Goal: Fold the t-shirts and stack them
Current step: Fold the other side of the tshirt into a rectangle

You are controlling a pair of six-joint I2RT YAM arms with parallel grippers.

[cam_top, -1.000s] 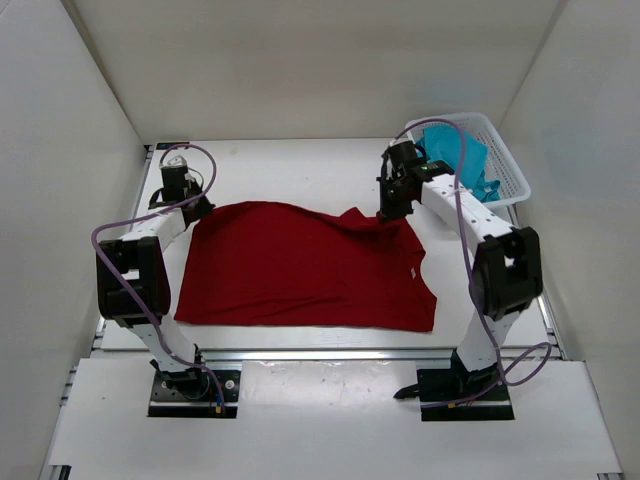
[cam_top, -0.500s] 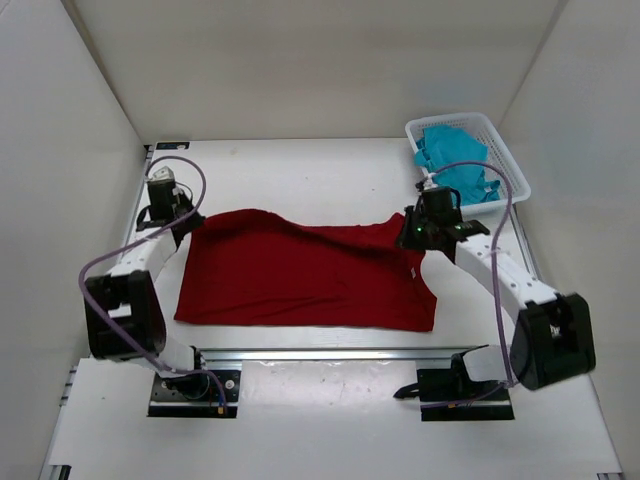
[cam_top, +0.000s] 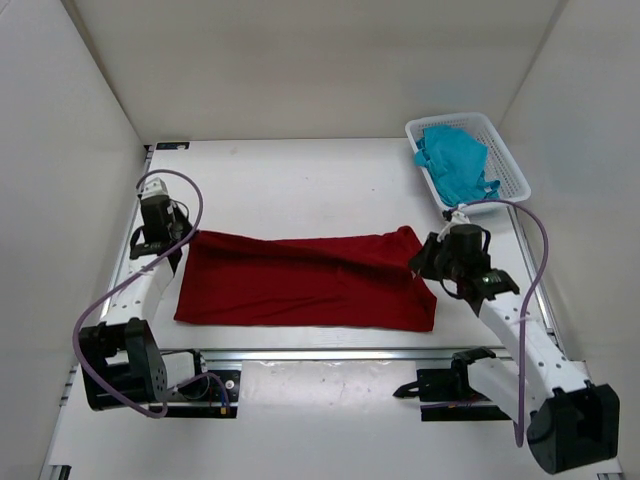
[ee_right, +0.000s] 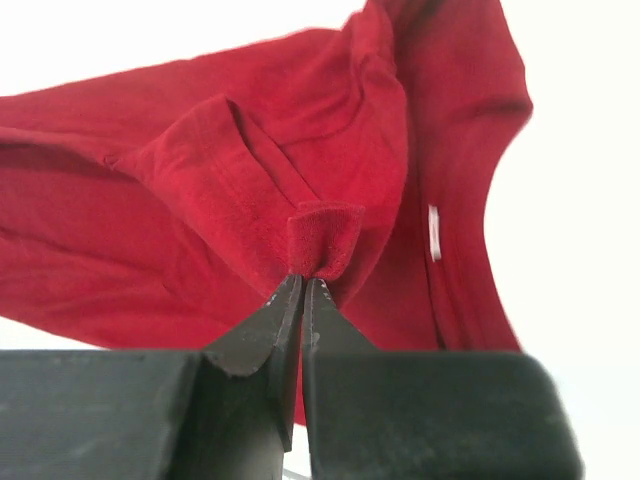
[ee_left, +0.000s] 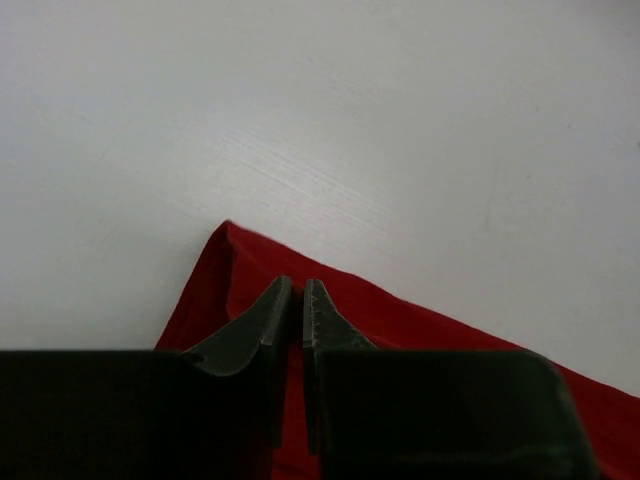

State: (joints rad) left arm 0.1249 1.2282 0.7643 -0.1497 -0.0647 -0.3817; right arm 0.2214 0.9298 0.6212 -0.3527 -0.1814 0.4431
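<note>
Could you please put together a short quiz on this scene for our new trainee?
1. True or false: the blue shirt lies in the basket.
2. What is the right gripper pinching? A) the basket's rim B) a fold of the red shirt C) nothing
3. How many shirts lie on the table itself?

Key: 1 true; 2 B; 3 one, the red shirt.

Soft matt cloth of dark red t-shirt (cam_top: pixel 300 285), smooth white table (cam_top: pixel 300 190)
</note>
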